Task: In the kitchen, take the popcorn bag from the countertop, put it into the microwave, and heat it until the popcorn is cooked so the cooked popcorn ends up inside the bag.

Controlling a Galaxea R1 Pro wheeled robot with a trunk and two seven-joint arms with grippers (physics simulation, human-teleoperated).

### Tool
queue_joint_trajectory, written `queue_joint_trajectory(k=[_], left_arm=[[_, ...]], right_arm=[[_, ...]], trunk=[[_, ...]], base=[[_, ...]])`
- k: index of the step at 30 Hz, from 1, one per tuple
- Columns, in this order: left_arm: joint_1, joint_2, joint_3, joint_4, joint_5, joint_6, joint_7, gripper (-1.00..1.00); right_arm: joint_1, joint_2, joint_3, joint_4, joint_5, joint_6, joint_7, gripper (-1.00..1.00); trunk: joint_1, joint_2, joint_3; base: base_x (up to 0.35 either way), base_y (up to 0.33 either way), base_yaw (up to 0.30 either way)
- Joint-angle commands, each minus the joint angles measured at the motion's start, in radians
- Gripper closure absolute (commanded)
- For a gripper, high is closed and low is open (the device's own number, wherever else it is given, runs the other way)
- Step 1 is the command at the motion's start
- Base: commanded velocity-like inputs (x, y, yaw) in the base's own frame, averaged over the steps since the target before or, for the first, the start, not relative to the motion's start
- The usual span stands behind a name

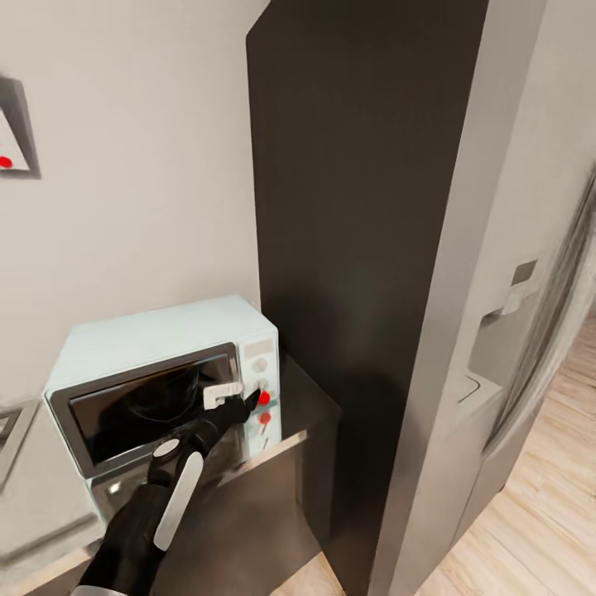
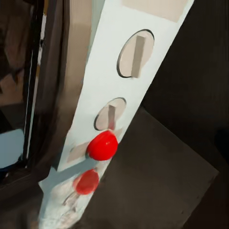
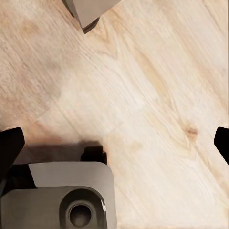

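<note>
In the head view we see the microwave (image 1: 157, 372) in the lower left of the frame, pale blue with a dark glass door in a grey frame, standing on the grey reflective surface (image 1: 248, 505). Its door looks shut. Our left arm reaches up from the bottom left, and the left tool (image 1: 250, 403) sits at the white control panel (image 1: 261, 389), its tip touching or just beside the red button (image 1: 264, 398) under the knobs. We cannot tell whether its fingers are spread or pressed together. A tall dark cabinet (image 1: 356, 248) fills the middle of the frame, a grey refrigerator (image 1: 505, 273) stands to its right, and light wood floor (image 1: 546, 513) shows in the lower right corner. The popcorn bag is nowhere we can make out; the door glass is too dark to read.

In the left wrist view the panel (image 2: 119, 105) runs slanted across the frame, carrying two round knobs (image 2: 135, 53), one above the other, and the red button (image 2: 101, 145) below them. A red reflection of it lies on the surface (image 2: 157, 186) underneath. The dark door glass (image 2: 19, 86) is at the left edge.

In the right wrist view we look at the wood floor (image 3: 143, 86). The two dark fingertips (image 3: 9, 148) of the right tool (image 3: 114, 145) sit at opposite edges of the frame, spread wide with nothing between them. A grey part of the robot (image 3: 67, 195) lies in the lower left.
</note>
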Motion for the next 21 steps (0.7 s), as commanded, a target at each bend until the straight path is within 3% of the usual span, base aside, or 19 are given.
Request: queue_joint_trajectory(k=[1, 7, 13, 21], left_arm=[[-0.001, -0.001, 0.001, -0.001, 0.007, 0.006, -0.002, -1.0], [-0.001, -0.022, -0.011, 0.0, 0.006, 0.007, 0.01, -1.0], [0.0, -0.028, -0.109, -0.001, 0.006, 0.006, 0.103, -1.0], [0.0, -0.032, -0.122, 0.013, 0.027, 0.008, 0.104, -1.0]], right_arm=[[-0.001, 0.0, -0.006, 0.003, 0.001, -0.007, 0.004, -1.0], [-0.001, -0.001, -0.006, 0.003, 0.001, -0.007, 0.004, -1.0], [-0.001, -0.001, -0.006, 0.003, 0.001, -0.007, 0.004, -1.0], [-0.001, -0.001, -0.006, 0.003, 0.001, -0.007, 0.003, -1.0]], trunk=[[0.0, -0.001, -0.001], [0.0, -0.001, -0.001], [0.0, -0.001, -0.001], [0.0, -0.001, -0.001]], base=[[-0.345, 0.0, 0.0], [-0.346, 0.0, 0.0], [-0.346, 0.0, 0.0], [-0.346, 0.0, 0.0]])
